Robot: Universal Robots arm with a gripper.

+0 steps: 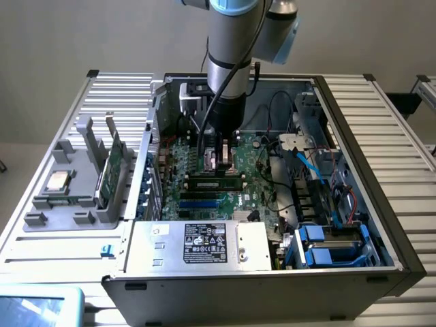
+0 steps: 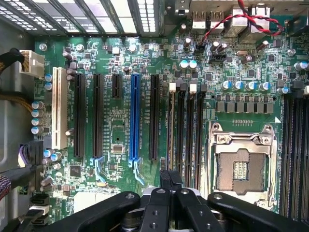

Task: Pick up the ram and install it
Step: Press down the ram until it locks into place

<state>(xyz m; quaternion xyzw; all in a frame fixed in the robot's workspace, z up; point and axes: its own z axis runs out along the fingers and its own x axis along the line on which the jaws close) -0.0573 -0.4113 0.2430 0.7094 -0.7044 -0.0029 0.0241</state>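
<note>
The ram (image 1: 216, 182) is a long green stick with dark chips that stands in one of the black memory slots on the motherboard (image 1: 252, 153), inside the open computer case. From the wrist view I see it edge-on as a thin line (image 2: 172, 125) in the slot beside the blue slot's neighbours. My gripper (image 1: 215, 161) reaches down into the case just behind it, its black fingers pressed together. The fingertips (image 2: 164, 178) sit over the near end of the ram's top edge. I cannot tell whether they touch it, and nothing is between them.
A grey holder (image 1: 75, 204) in the exterior view's left carries a second green board (image 1: 109, 170) standing upright and a square silver processor chip (image 1: 58, 181). Beside the memory slots are the processor socket (image 2: 240, 166), cables (image 1: 310, 167), blue drive bays (image 1: 334, 245) and the power supply (image 1: 204, 244).
</note>
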